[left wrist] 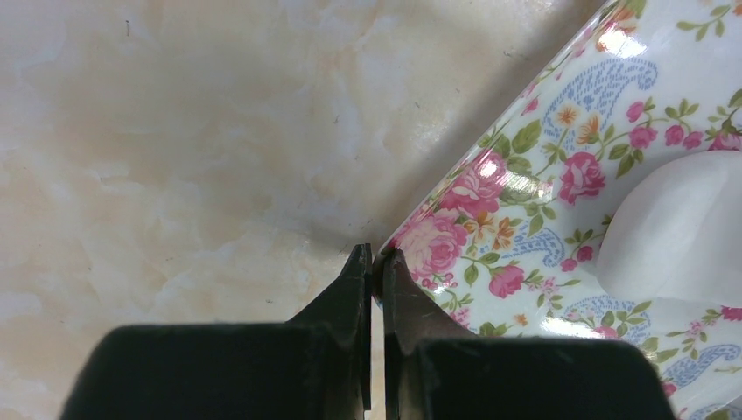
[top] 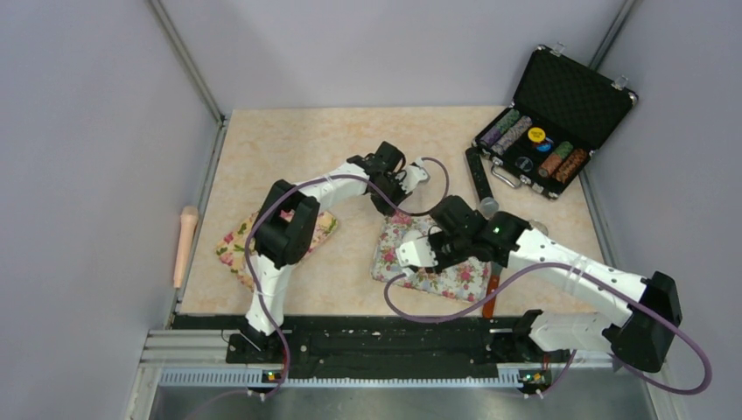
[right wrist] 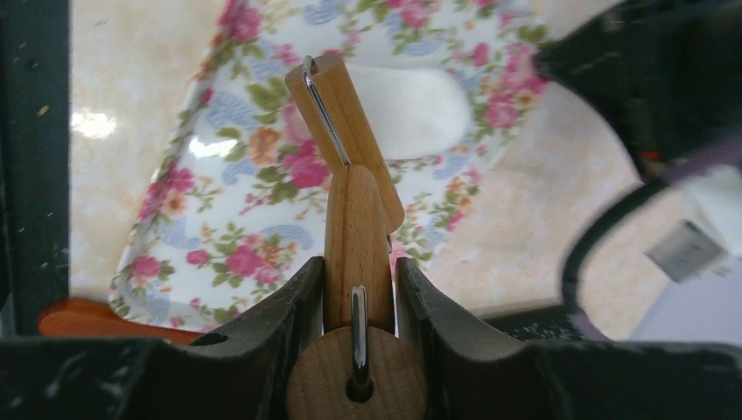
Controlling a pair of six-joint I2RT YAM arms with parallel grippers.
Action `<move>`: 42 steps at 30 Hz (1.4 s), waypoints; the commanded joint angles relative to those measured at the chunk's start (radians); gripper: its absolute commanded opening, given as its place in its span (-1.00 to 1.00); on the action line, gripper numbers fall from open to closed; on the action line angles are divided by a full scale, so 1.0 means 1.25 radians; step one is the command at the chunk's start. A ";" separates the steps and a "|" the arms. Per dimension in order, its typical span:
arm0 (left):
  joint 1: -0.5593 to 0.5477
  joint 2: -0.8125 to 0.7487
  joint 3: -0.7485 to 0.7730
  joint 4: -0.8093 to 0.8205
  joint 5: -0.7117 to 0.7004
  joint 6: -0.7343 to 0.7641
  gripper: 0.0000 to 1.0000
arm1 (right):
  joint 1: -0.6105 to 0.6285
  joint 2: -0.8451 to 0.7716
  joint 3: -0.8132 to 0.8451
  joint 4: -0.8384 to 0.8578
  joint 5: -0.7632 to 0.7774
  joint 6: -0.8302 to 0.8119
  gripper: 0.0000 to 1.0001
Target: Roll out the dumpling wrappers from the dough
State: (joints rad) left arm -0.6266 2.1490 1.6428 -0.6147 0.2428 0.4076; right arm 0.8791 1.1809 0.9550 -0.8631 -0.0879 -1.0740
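Observation:
A white piece of dough (left wrist: 674, 229) lies on a floral mat (left wrist: 542, 245); it also shows in the right wrist view (right wrist: 407, 101). I see no separate cut discs. My left gripper (left wrist: 374, 259) is shut on the mat's edge, near the mat's far left corner in the top view (top: 404, 194). My right gripper (right wrist: 357, 273) is shut on the handle of a small wooden roller (right wrist: 354, 219), whose head (right wrist: 337, 109) reaches the dough's near edge. In the top view the right gripper (top: 422, 252) hovers over the mat (top: 455, 278) and hides part of the dough.
A second floral mat (top: 234, 248) lies under the left arm. A wooden rolling pin (top: 185, 245) lies beyond the table's left edge. An open case of poker chips (top: 542, 144) and a black bar (top: 477, 172) sit back right. An orange handle (top: 490, 296) lies by the mat.

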 commanded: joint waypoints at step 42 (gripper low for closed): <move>0.015 -0.093 -0.107 0.056 -0.061 0.002 -1.00 | -0.036 0.079 -0.188 -0.005 -0.036 0.002 -1.00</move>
State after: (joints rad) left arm -0.6224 2.0834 1.5311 -0.5266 0.2443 0.3908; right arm 0.8410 1.2079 0.8055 -0.5640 -0.0544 -1.1332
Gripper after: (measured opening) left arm 0.030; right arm 0.332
